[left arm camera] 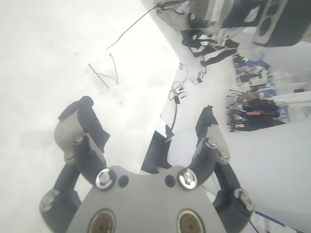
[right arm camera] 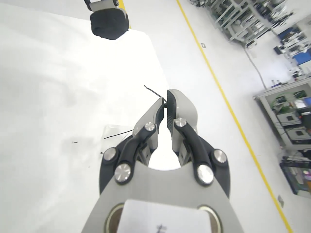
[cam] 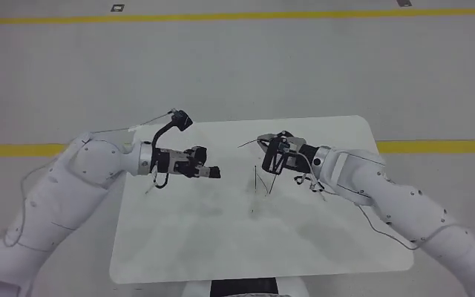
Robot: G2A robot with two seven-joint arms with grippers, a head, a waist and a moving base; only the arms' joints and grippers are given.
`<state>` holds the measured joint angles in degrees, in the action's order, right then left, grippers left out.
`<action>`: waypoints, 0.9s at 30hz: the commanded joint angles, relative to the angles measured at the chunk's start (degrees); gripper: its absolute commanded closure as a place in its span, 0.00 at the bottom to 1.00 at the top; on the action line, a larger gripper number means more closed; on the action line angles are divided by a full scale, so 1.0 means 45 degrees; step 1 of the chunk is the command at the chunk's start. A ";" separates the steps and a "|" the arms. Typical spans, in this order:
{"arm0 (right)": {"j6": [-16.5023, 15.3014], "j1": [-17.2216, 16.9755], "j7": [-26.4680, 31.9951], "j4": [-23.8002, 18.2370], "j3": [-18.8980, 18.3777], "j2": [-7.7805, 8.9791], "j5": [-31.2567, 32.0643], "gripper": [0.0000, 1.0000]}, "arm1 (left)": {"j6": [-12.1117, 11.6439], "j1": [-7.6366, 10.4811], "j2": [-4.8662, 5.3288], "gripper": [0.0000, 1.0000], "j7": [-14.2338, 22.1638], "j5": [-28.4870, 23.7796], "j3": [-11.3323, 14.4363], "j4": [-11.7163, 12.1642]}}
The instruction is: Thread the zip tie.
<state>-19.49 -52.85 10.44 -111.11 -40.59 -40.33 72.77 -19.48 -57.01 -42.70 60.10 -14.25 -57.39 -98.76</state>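
Right fingers are clamped on the zip tie, held up over the worktop — left fingers spread wide, empty. The free end looks floppy, so it could wobble past the slot or slip out of that thin pinch.

table: white, rounded corners
left gripper: over the table's 10 o'clock part, pointing toward 3 o'clock
right gripper: near the 12 o'clock edge, pointing toward 9 o'clock
zip tie: thin dark strand jutting from the right gripper toward 9 o'clock
loose ties: lying at 6 o'clock of the right gripper
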 commanded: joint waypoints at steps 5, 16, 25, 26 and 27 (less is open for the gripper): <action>0.0002 -0.0403 -0.2175 0.0319 -0.0383 0.0170 0.2029 1.00 | 0.0000 -0.0075 -0.0194 0.00 0.0435 -0.1978 -0.0458 0.0637; 0.0465 -0.0423 -0.5158 0.0584 -0.0615 0.0339 0.3819 1.00 | 0.0000 -0.0133 -0.1132 0.00 0.1381 -0.5008 -0.0475 0.3132; 0.0542 -0.0377 -0.5222 0.0614 -0.0549 0.0355 0.3819 1.00 | 0.0000 -0.0030 -0.1222 0.00 0.1444 -0.5082 -0.0404 0.3246; 0.0602 -0.0395 -0.5253 0.0595 -0.0560 0.0348 0.3805 1.00 | 0.0055 -0.0092 -0.1236 0.00 0.1360 -0.5285 -0.0383 0.3241; 0.0851 -0.0484 -0.5432 0.0578 -0.0597 0.0318 0.3814 1.00 | 0.0275 -0.0277 -0.1285 0.00 0.1221 -0.6065 -0.0318 0.3232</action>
<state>-16.78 -54.70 -13.29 -108.43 -43.14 -38.79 89.93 -19.26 -57.37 -48.28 66.39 -37.35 -59.10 -84.19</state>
